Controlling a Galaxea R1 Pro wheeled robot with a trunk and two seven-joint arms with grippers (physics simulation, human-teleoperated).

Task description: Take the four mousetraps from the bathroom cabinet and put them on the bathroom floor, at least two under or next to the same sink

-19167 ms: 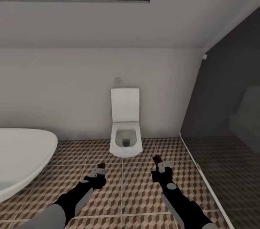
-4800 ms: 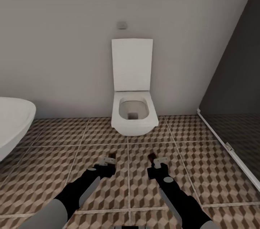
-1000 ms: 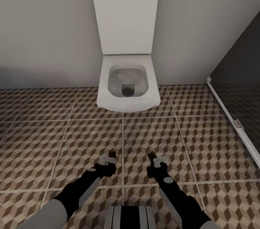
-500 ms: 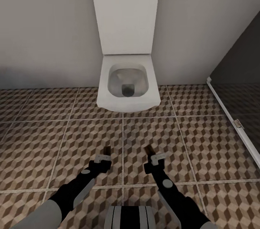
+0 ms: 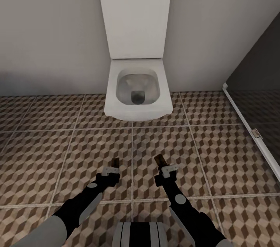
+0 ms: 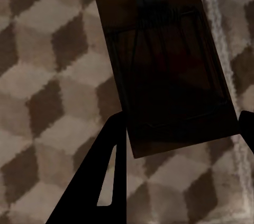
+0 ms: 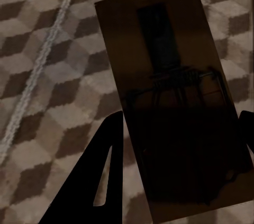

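Two mousetraps are in our pincers, one per arm, both held above the bathroom floor (image 5: 58,142) in front of the white toilet (image 5: 134,99).

Left arm: our left pincer (image 5: 113,168) is clamped on the left mousetrap (image 5: 114,162). From the head camera we see only a small dark brown tip projecting past the pale finger hardware. From the left wrist camera the left mousetrap (image 6: 164,60) reads as a dark, shadowed board with a wire spring bar on its face, seated between the two black fingers (image 6: 98,187). Cube-pattern tile and a pale grout line lie behind it.

Right arm: our right pincer (image 5: 165,167) is clamped on the right mousetrap (image 5: 160,160), whose tip angles slightly toward the left arm. From the right wrist camera the right mousetrap (image 7: 177,97) is a dark board with a wire bar and a darker rectangular patch, gripped at its near end between black fingers (image 7: 98,176). We cannot tell from these views whether either board touches the tiles.

Surroundings: the toilet stands against the grey wall with its lid (image 5: 134,11) raised upright. The dark shower stall (image 5: 260,95) borders the tiled floor at the right edge, separated by a pale threshold strip (image 5: 249,134). Our trunk (image 5: 138,234) shows at the lower edge of the head camera.
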